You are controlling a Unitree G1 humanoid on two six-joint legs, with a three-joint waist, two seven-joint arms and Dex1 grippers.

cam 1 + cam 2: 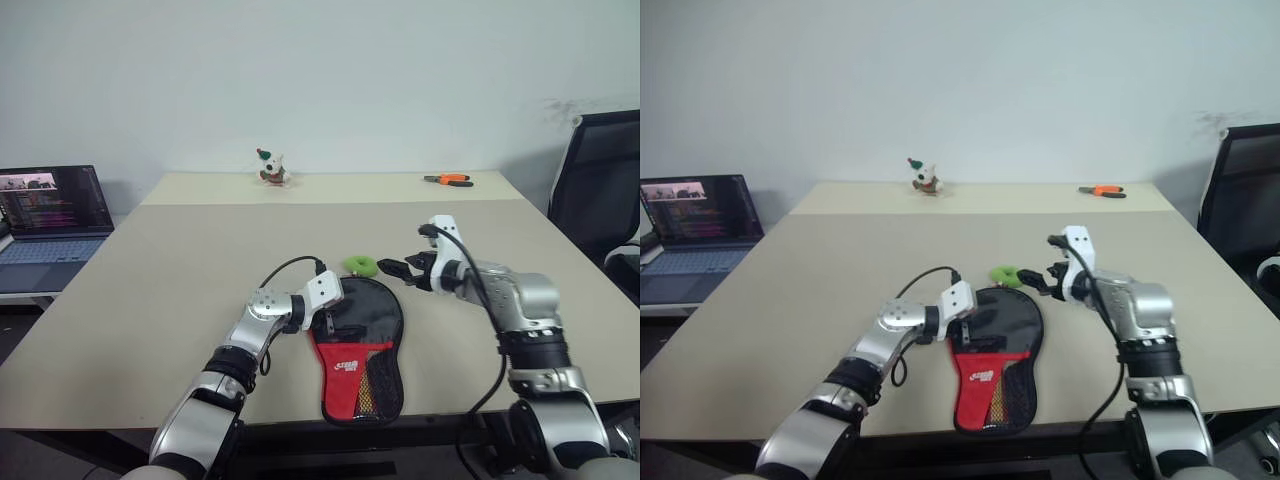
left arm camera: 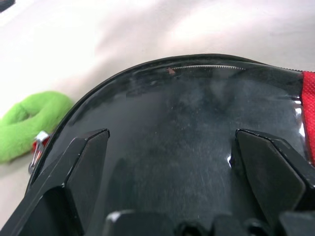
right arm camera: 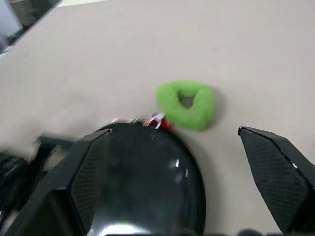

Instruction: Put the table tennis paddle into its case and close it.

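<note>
The left gripper (image 1: pixel 330 322) rested open-jawed on the flat black fabric case (image 1: pixel 362 345) near the table's (image 1: pixel 180 260) front edge. The right gripper (image 1: pixel 398 269) hovered open beside its green ring pull (image 1: pixel 361 265). The paddle seemed already inside, zipping perhaps unfinished.

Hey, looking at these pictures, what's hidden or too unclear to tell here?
- Table tennis paddle: the black case hides whether it is inside, head views.
- Zip: too small in head views to tell whether shut; left wrist view shows just a short stretch.
- Left gripper: its wrist block covers the fingers in head views.
- Small figure at the table's far edge: too small to identify.
- Laptop: cut off by the picture's edge.
</note>
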